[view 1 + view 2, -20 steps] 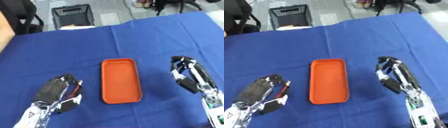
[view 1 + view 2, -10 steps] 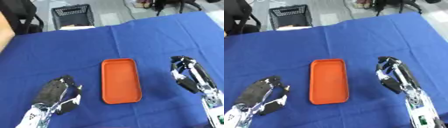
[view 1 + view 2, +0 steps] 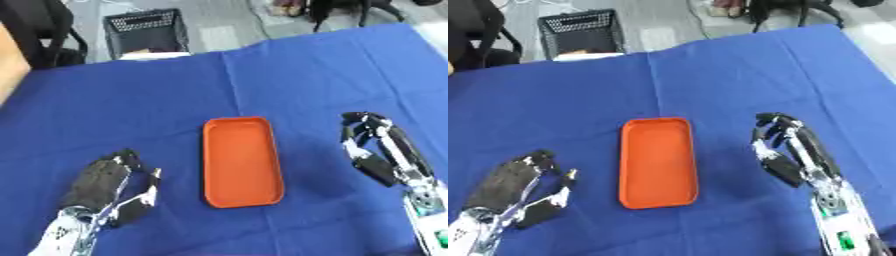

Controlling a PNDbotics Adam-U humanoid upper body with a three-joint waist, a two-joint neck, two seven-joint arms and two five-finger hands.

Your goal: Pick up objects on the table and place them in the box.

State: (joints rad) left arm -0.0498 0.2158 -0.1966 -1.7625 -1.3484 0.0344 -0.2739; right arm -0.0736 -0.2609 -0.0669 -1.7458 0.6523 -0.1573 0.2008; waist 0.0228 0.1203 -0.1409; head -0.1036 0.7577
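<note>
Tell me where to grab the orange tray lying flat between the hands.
Probably pinch the orange tray on a long side rim, fingers over the raised lip. It lies flat with its long axis running away from the robot, so the right hand can come in sideways at its right edge.

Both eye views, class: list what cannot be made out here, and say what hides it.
- Black crate contents: too blurred, left eye view.
- Left robot hand: wrist cut off by the bottom edge.
- Right robot hand: whether it touches the blue cloth cannot be told.
- Objects to pick up: the slim red stick is mostly hidden by the left hand holding it.
</note>
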